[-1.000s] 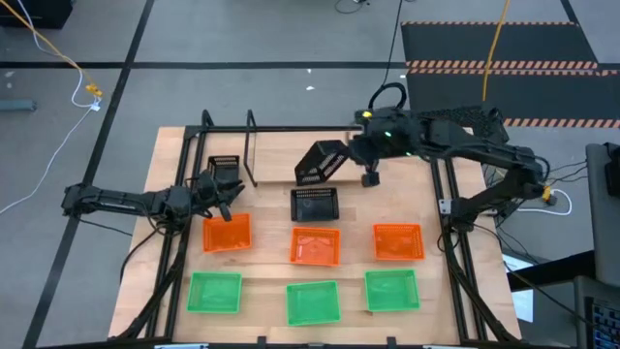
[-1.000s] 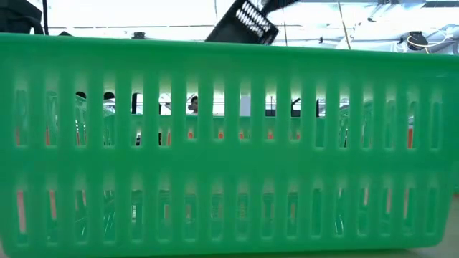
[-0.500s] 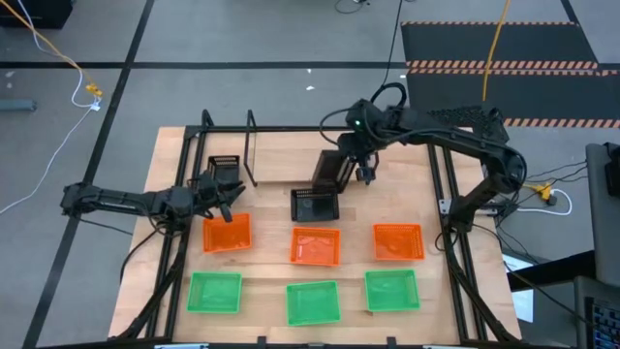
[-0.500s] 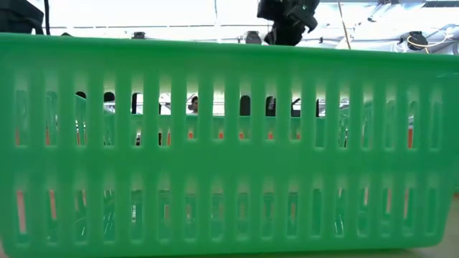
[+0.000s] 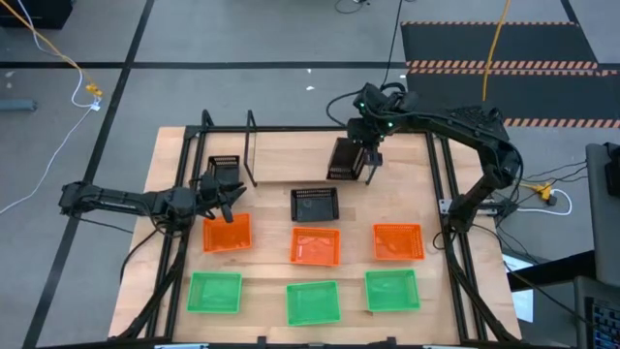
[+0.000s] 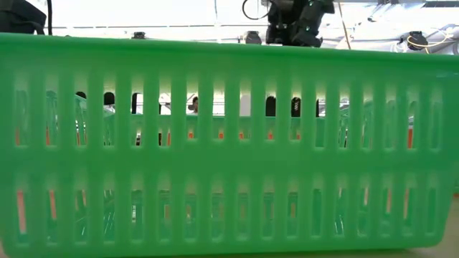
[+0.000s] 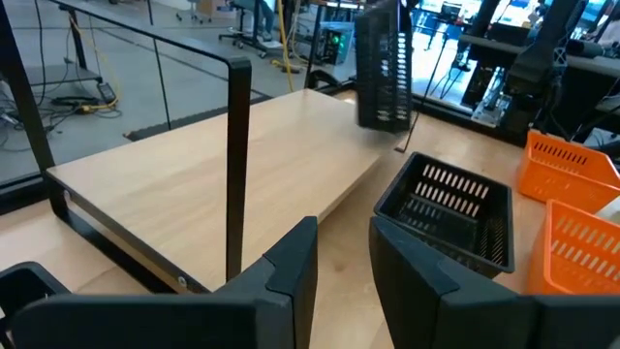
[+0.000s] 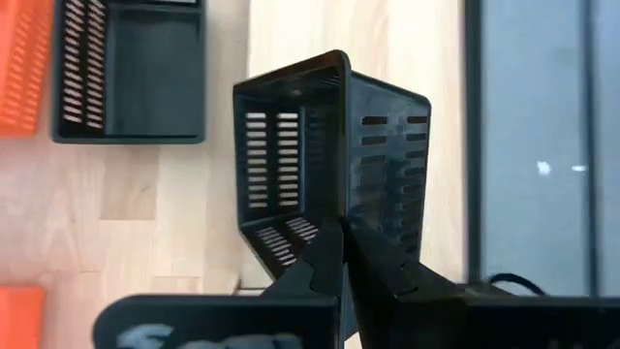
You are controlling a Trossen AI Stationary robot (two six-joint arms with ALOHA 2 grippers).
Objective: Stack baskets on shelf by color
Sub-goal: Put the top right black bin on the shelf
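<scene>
Right gripper (image 5: 369, 163) clamped tight on a black basket's (image 5: 345, 159) wall, dangling it tilted on edge over the pale shelf (image 5: 291, 155), long axis near-to-far, mouth leftward. Left gripper (image 7: 341, 254) partly parted, empty, near another black basket (image 5: 224, 167). Grey floor beyond wooden table (image 5: 455, 252).

A green basket (image 6: 229, 143) fills almost the whole low view, its slotted side wall standing close against the camera in two rows of upright slits. Through the upper slits show bits of orange and dark shapes too small to tell. Above the basket's rim, dark robot arm parts (image 6: 297, 21) hang against a bright room, with a cable looping beside them. A strip of bench (image 6: 448, 240) shows at the basket's lower corner.
</scene>
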